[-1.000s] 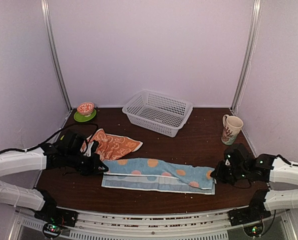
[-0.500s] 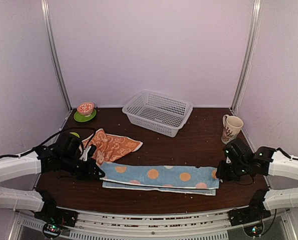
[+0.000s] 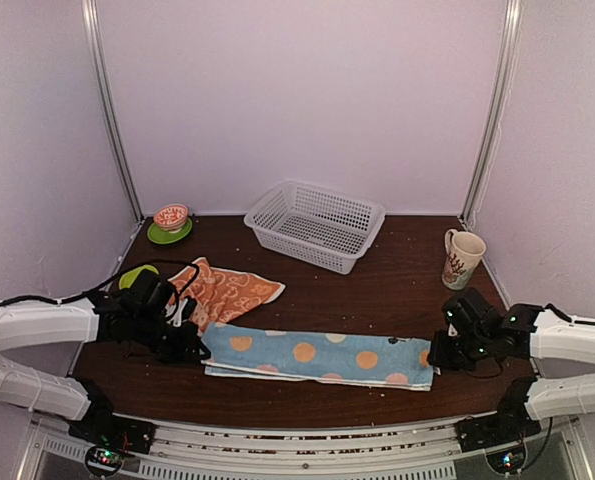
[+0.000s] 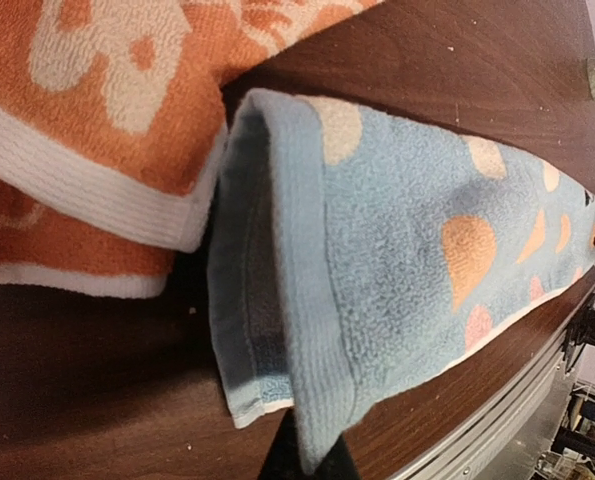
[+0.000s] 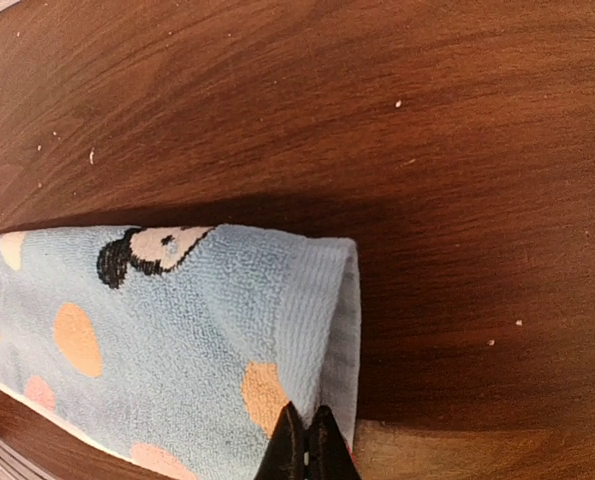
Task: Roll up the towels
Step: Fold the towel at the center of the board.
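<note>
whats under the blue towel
The blue towel is folded: its own lower layer peeks out along the near edge, lying on the table. Whatever lies between or beneath the layers is covered.

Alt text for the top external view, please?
The left gripper and right gripper pinch opposite ends of a folded blue towel stretched along a dark table. An orange towel lies rumpled behind its left end; a white basket, mug and small bowl stand farther back.
</note>
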{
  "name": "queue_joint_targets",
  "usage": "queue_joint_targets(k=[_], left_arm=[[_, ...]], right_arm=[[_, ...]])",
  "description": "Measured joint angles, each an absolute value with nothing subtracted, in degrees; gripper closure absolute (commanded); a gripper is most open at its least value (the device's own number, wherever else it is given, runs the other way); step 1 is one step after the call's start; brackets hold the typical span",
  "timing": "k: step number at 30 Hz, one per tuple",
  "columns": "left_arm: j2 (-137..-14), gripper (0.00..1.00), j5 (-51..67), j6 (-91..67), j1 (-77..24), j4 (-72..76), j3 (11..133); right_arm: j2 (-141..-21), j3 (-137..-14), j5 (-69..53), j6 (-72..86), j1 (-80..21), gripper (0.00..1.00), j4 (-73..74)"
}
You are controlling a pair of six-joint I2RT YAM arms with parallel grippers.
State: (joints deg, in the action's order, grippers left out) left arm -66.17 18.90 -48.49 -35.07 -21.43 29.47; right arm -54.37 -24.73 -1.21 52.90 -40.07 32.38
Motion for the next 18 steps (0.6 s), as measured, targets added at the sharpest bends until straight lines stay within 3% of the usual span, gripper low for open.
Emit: queue_joint_targets(k=[10,11,13,14,18], left_arm=[[-69.71,1.0,17.58,-48.03,-35.07,-19.42,29.78],[-70.13,1.0,17.52,-47.92,-35.07,-19.31,29.78],[-70.85,1.0,17.28,-47.75,-35.07,-19.22,29.78],[-71.37,0.9,16.8,-47.4,-35.07,-19.18,29.78],[-71.37,0.49,16.29,-46.63,-35.07,-19.62,30.0]], right_arm=[[-57.36,-24.29,-1.43,52.9,-39.97,1.0,29.45],[-57.45,-24.08,-1.48,52.9,-39.97,0.98,29.26],[-57.56,-23.73,-1.54,52.9,-39.97,0.86,29.08],[-57.56,-23.7,-1.8,52.9,-39.97,0.68,28.95],[-57.49,-23.73,-2.04,52.71,-39.97,0.48,29.21]])
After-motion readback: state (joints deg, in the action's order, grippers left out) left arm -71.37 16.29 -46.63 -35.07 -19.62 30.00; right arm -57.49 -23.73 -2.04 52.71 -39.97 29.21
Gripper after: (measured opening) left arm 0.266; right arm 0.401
